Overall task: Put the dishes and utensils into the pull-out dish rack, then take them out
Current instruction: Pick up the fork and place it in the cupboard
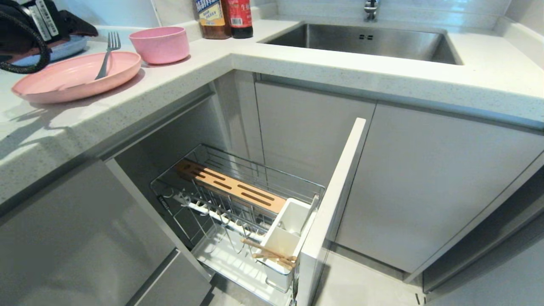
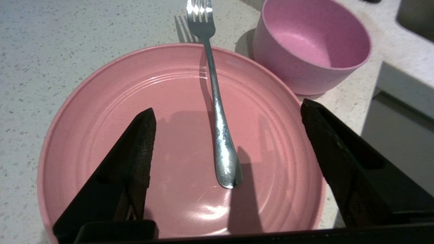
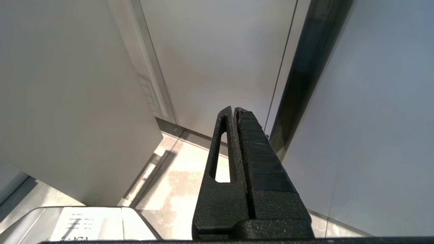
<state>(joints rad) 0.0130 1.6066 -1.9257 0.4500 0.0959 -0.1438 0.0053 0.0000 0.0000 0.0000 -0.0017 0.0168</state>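
- Head view: the left gripper is partly visible here; its dark bulk sits at the far left over the counter. Below that gripper the plate lies near the counter's front edge with the fork across it, tines past the far rim. The bowl stands just beside the plate, toward the sink.
- Down below, the pull-out dish rack stands drawn out of the cabinet, its front panel on the right. The chopsticks lie tilted in the white utensil cup at the near end. The wire basket's open top has free room above it.
- Left wrist view: the left gripper hangs above the plate with its fingers spread wide, holding nothing. The fork's handle lies between the fingers, apart from both. The bowl sits beyond the one finger, and the counter's edge drops away just past it.
- Right wrist view: the right gripper is pressed closed, empty, pointing at pale cabinet doors and floor.
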